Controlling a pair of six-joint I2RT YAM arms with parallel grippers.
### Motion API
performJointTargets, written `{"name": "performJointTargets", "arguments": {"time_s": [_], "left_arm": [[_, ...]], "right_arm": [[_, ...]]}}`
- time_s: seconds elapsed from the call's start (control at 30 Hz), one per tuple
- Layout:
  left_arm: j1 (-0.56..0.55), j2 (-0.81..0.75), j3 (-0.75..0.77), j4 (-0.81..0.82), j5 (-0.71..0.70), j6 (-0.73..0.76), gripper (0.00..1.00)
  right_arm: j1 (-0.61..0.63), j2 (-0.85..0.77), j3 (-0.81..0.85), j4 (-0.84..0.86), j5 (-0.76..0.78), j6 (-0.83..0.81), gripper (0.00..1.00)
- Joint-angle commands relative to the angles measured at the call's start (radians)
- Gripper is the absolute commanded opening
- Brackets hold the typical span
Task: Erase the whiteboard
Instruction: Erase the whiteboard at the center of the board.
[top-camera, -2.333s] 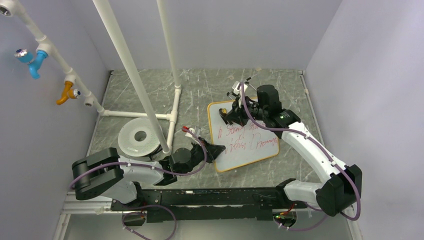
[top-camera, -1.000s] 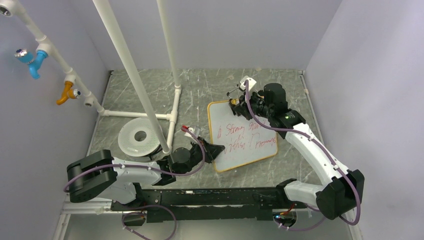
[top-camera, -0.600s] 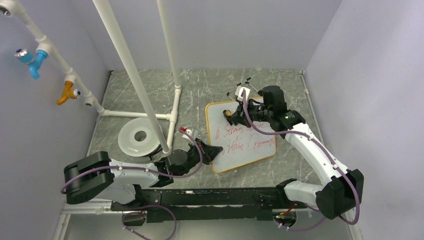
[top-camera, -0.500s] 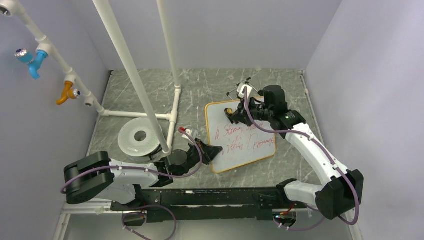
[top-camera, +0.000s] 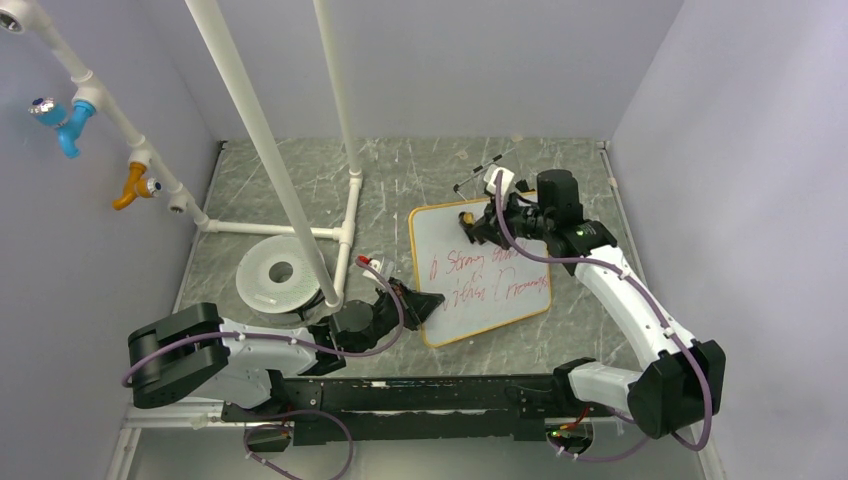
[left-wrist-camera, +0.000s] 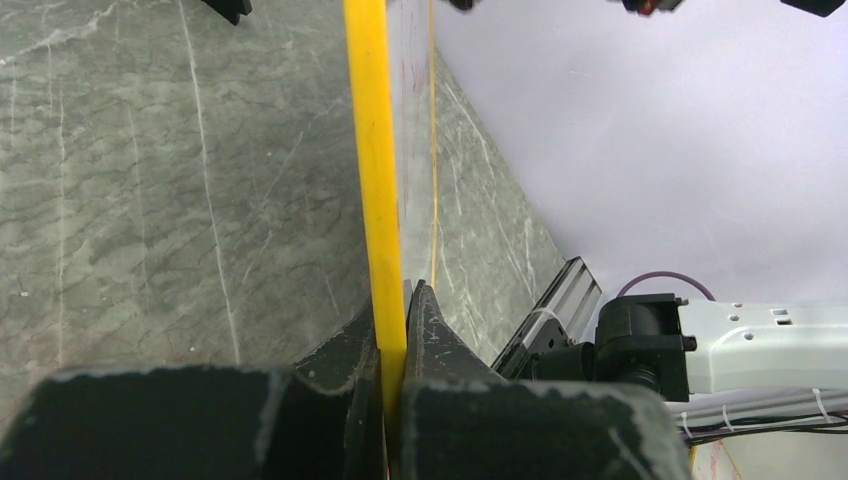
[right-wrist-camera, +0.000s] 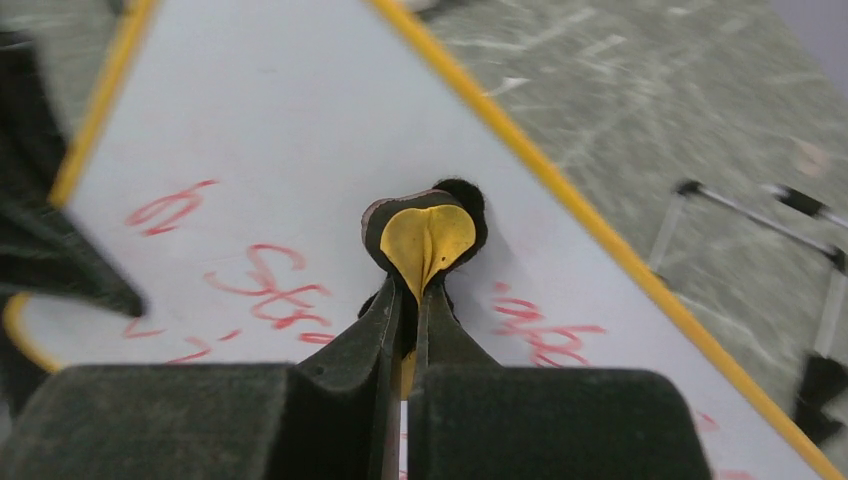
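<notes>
whiteboard (top-camera: 440, 235): white face, orange-yellow frame, red scrawl
eraser (right-wrist-camera: 425, 235): yellow pad, black edge
table (top-camera: 400, 180): grey-green marble, pale veins
disc (top-camera: 262, 285): white
pipes (top-camera: 262, 150): white
pipe fittings (top-camera: 70, 130): one blue, one orange
arms (top-camera: 620, 290): white links, black joints

left arm lies low along the table's near edge, forearm reaching right; left claw (top-camera: 425, 303) clamped on the whiteboard (top-camera: 500, 310) frame at its near left corner; right arm stretches far, elbow bent, wrist turned left; right claw (top-camera: 470, 222) pinched tight on a yellow pad (right-wrist-camera: 425, 235)
</notes>
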Motion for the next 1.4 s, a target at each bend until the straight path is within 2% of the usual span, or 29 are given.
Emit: {"name": "performJointTargets", "arguments": {"time_s": [0.0, 0.07, 0.2, 0.3, 0.43, 0.5, 0.63, 0.73, 0.8, 0.87, 0.9, 0.97, 1.03, 1.23, 1.3, 1.37], "left_arm": [[-0.013, 0.046, -0.02, -0.168, 0.046, 0.241, 0.0], [-0.014, 0.053, -0.017, -0.16, 0.052, 0.242, 0.0], [-0.014, 0.06, -0.015, -0.153, 0.06, 0.246, 0.0], [-0.014, 0.064, -0.019, -0.147, 0.063, 0.245, 0.0], [-0.013, 0.067, -0.018, -0.14, 0.07, 0.247, 0.0], [-0.014, 0.067, -0.02, -0.138, 0.072, 0.244, 0.0], [-0.014, 0.069, -0.019, -0.132, 0.081, 0.252, 0.0], [-0.014, 0.07, -0.014, -0.129, 0.098, 0.263, 0.0], [-0.013, 0.073, -0.011, -0.124, 0.107, 0.268, 0.0], [-0.013, 0.075, -0.009, -0.122, 0.116, 0.27, 0.0], [-0.014, 0.078, -0.01, -0.119, 0.119, 0.269, 0.0], [-0.014, 0.082, -0.013, -0.113, 0.123, 0.268, 0.0], [-0.014, 0.081, -0.014, -0.113, 0.12, 0.268, 0.0], [-0.014, 0.076, -0.013, -0.128, 0.115, 0.266, 0.0], [-0.013, 0.074, -0.013, -0.13, 0.118, 0.266, 0.0], [-0.013, 0.072, -0.009, -0.137, 0.122, 0.268, 0.0]], "right_arm": [[0.045, 0.023, 0.023, -0.117, -0.285, -0.093, 0.0], [0.044, 0.02, 0.017, -0.038, -0.174, 0.008, 0.0], [0.007, 0.017, -0.005, 0.115, 0.222, 0.211, 0.0], [-0.005, 0.006, -0.013, 0.139, 0.333, 0.226, 0.0], [-0.006, 0.006, -0.003, 0.098, 0.316, 0.159, 0.0], [-0.006, 0.006, -0.002, 0.065, 0.243, 0.108, 0.0], [0.008, 0.015, 0.003, -0.066, -0.113, -0.06, 0.0], [0.027, 0.012, 0.032, -0.155, -0.291, -0.146, 0.0], [0.023, 0.01, 0.037, -0.114, -0.258, -0.073, 0.0], [0.01, 0.005, 0.019, -0.009, -0.122, 0.038, 0.0], [-0.001, 0.003, 0.012, 0.032, 0.006, 0.096, 0.0], [-0.015, -0.004, 0.005, 0.083, 0.168, 0.159, 0.0], [-0.023, -0.011, 0.0, 0.102, 0.247, 0.178, 0.0], [-0.025, -0.008, 0.003, 0.093, 0.287, 0.16, 0.0], [-0.024, -0.006, 0.007, 0.049, 0.201, 0.104, 0.0], [-0.023, -0.004, 0.004, 0.003, 0.034, 0.036, 0.0]]}}
